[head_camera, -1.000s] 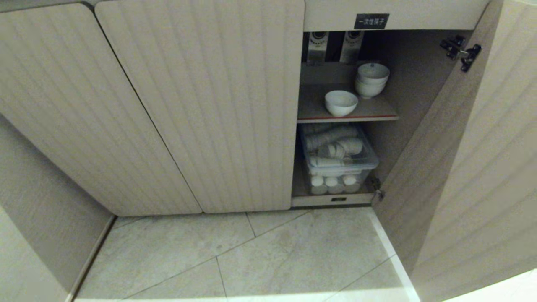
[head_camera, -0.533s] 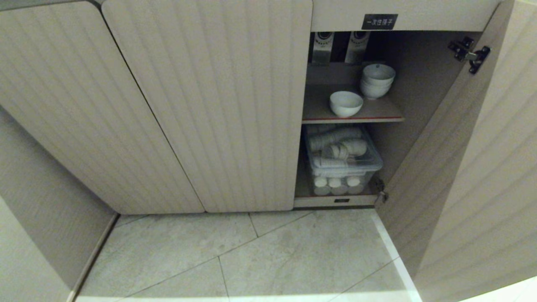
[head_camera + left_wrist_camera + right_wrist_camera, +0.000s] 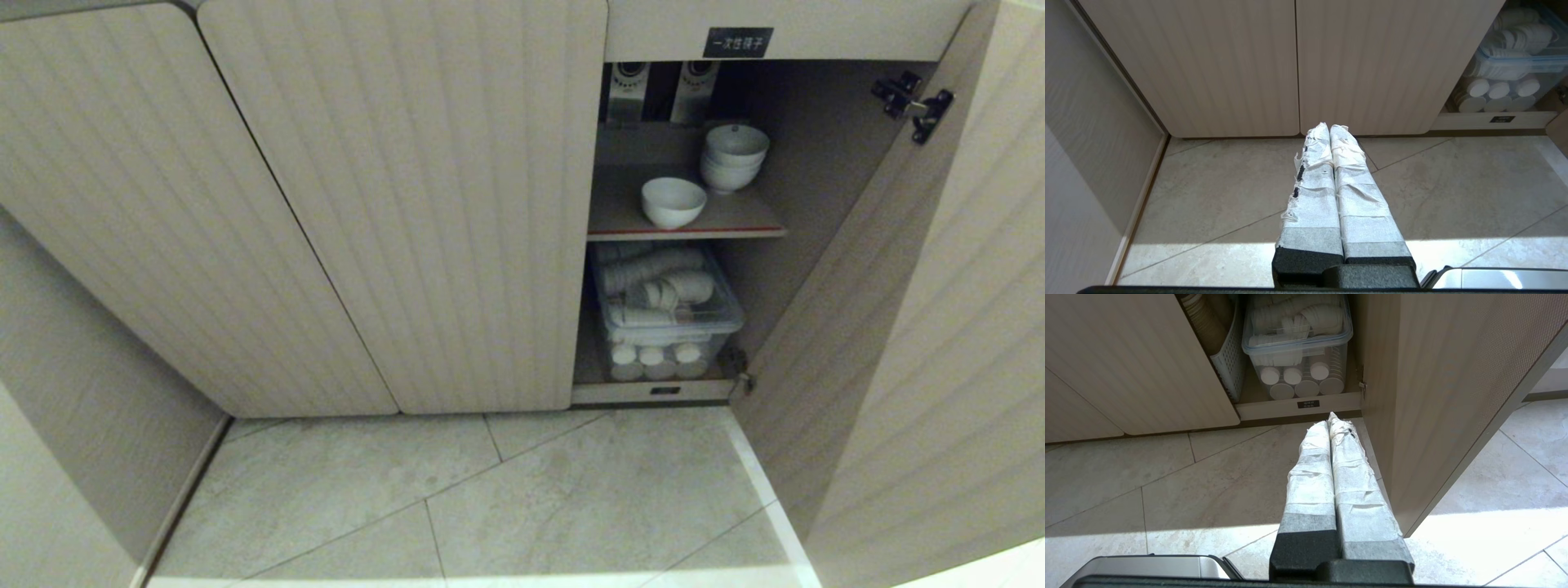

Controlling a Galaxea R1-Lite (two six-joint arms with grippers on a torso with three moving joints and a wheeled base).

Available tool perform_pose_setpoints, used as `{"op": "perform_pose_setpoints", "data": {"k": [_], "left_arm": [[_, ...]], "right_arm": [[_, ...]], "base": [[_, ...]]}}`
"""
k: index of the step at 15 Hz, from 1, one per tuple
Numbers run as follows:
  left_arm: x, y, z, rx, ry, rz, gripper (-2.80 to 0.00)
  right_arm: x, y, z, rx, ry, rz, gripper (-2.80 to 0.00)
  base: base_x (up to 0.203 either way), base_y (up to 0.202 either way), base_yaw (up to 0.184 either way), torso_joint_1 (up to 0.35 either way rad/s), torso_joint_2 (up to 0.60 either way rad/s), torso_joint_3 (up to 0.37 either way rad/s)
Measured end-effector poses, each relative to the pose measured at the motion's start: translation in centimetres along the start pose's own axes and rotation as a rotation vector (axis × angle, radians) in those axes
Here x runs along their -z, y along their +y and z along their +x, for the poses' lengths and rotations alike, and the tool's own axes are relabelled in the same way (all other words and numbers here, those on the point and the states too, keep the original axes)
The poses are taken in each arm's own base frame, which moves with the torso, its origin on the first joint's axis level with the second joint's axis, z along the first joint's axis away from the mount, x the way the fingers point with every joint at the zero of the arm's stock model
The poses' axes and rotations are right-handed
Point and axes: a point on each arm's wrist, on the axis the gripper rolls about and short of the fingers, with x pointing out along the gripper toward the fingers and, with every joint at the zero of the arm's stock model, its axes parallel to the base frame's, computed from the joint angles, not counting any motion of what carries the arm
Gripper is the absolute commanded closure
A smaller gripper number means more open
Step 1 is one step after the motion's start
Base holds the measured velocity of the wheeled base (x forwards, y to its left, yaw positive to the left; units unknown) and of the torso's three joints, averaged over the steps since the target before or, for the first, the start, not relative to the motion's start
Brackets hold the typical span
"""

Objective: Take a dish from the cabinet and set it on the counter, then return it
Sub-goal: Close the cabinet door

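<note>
The dish, a small white bowl, stands alone on the brown red-edged shelf inside the cabinet. The cabinet's right door is swung open. Behind the dish on the same shelf is a short stack of similar white bowls. A black label sits above the opening. The counter is out of view. Neither gripper shows in the head view. My left gripper hangs shut over the floor before the closed doors. My right gripper is shut and empty, low beside the open door.
Under the shelf a clear lidded box holds white cups. A white perforated basket stands beside the box. A hinge juts from the open door. A wall closes the left side, and pale floor tiles lie in front.
The whole head picture shifted slightly to the right early in the second, so the camera moved. Bowls, door and box keep their places in the cabinet.
</note>
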Motion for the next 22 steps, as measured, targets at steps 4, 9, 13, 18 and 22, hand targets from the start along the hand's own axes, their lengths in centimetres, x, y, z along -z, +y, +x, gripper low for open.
{"op": "perform_pose_setpoints", "data": {"k": [4, 9, 13, 18, 22], "left_arm": [[0.00, 0.00, 0.00, 0.000, 0.000, 0.000, 0.00], [0.00, 0.00, 0.00, 0.000, 0.000, 0.000, 0.00], [0.01, 0.00, 0.00, 0.000, 0.000, 0.000, 0.00], [0.01, 0.00, 0.00, -0.001, 0.001, 0.000, 0.00], [0.01, 0.00, 0.00, 0.000, 0.000, 0.000, 0.00]], "right_arm": [[0.00, 0.00, 0.00, 0.001, 0.000, 0.000, 0.00], [0.01, 0.00, 0.00, 0.000, 0.000, 0.000, 0.00], [0.00, 0.00, 0.00, 0.001, 0.000, 0.000, 0.00], [0.01, 0.00, 0.00, 0.000, 0.000, 0.000, 0.00], [0.01, 0.00, 0.00, 0.000, 0.000, 0.000, 0.00]], "base": [[0.000, 0.000, 0.000, 0.000, 0.00, 0.000], [0.000, 0.000, 0.000, 0.000, 0.00, 0.000], [0.000, 0.000, 0.000, 0.000, 0.00, 0.000], [-0.002, -0.131, 0.002, 0.002, 0.00, 0.001], [0.000, -0.196, 0.001, 0.002, 0.00, 0.000]]}}
